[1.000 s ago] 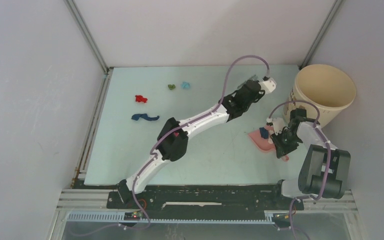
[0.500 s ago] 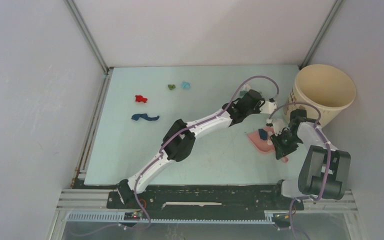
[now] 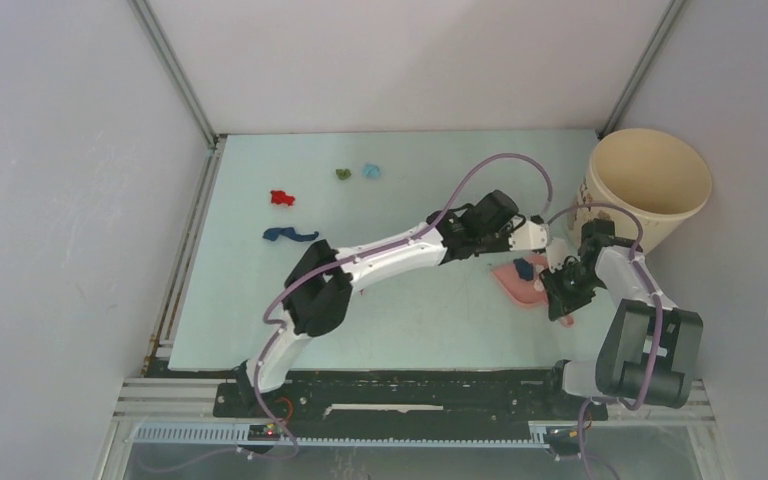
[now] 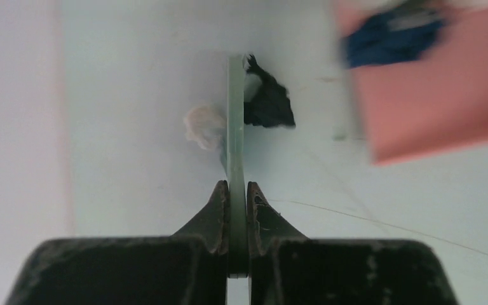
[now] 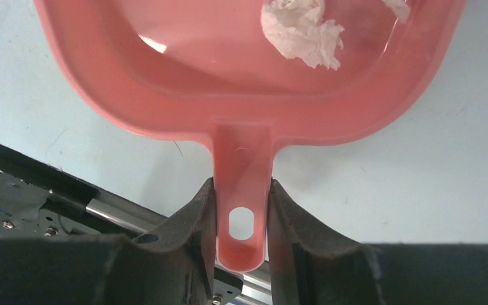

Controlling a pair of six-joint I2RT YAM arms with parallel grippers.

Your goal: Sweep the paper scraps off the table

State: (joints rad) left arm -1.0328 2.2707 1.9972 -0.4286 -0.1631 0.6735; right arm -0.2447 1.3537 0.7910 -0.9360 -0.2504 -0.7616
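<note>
My left gripper (image 3: 534, 236) (image 4: 236, 190) is shut on the thin teal-green hand brush (image 4: 236, 133), edge-on in the left wrist view. A dark scrap is held above the table (image 3: 400, 310) at its tip next to a pale paper scrap (image 4: 203, 125), just left of the salmon-pink dustpan (image 3: 516, 281) (image 4: 438, 101). My right gripper (image 3: 566, 290) (image 5: 241, 190) is shut on the dustpan's handle (image 5: 241, 165). The pan (image 5: 165, 95) holds a dark blue scrap (image 3: 525, 268) (image 4: 391, 38) and a white scrap (image 5: 302, 28). Red (image 3: 282, 197), dark blue (image 3: 290, 235), green (image 3: 342, 173) and light blue (image 3: 370, 170) scraps lie at the far left.
A large cream paper cup (image 3: 650, 185) stands at the table's far right corner, just behind the right arm. Grey walls enclose the table on three sides. Metal rails (image 5: 101, 213) run along the near edge under the dustpan handle.
My left arm has swung from the back of the table down, bringing the brush to the dustpan's left edge. The right gripper and dustpan have barely shifted.
</note>
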